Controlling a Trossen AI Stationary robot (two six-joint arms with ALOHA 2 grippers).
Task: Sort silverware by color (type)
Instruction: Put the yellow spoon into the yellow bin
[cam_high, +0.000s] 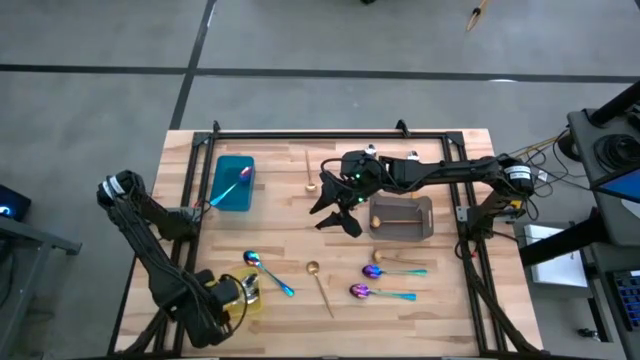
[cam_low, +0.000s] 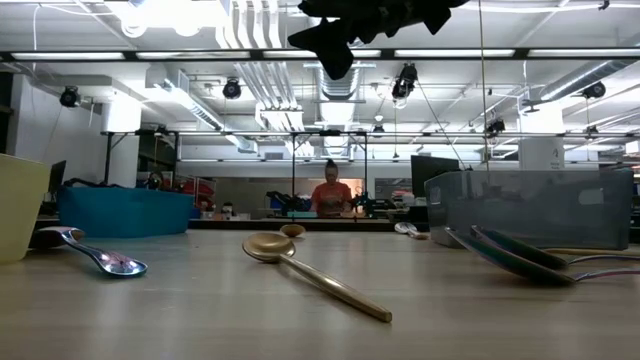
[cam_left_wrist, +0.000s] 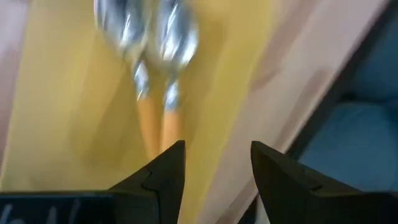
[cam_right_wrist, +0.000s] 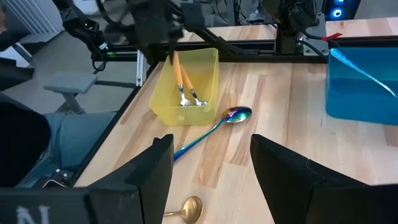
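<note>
the yellow tray (cam_right_wrist: 185, 81) at the near left corner of your table is holding two spoons with orange handles (cam_right_wrist: 181, 79), their silver bowls down against the bottom. your left gripper (cam_left_wrist: 214, 165) is hanging just over this tray, jaws apart and holding nothing. the teal tray (cam_high: 234, 183) is carrying one blue-purple spoon (cam_high: 232, 186) leaning across it. the grey tray (cam_high: 402, 217) is holding a thin gold spoon (cam_high: 392, 222). your right gripper (cam_high: 338, 210) is hovering above the table between the teal and grey trays, jaws apart and empty. on the bare wood are lying three iridescent spoons (cam_high: 268, 271) with teal handles and three gold spoons (cam_high: 321, 285).
</note>
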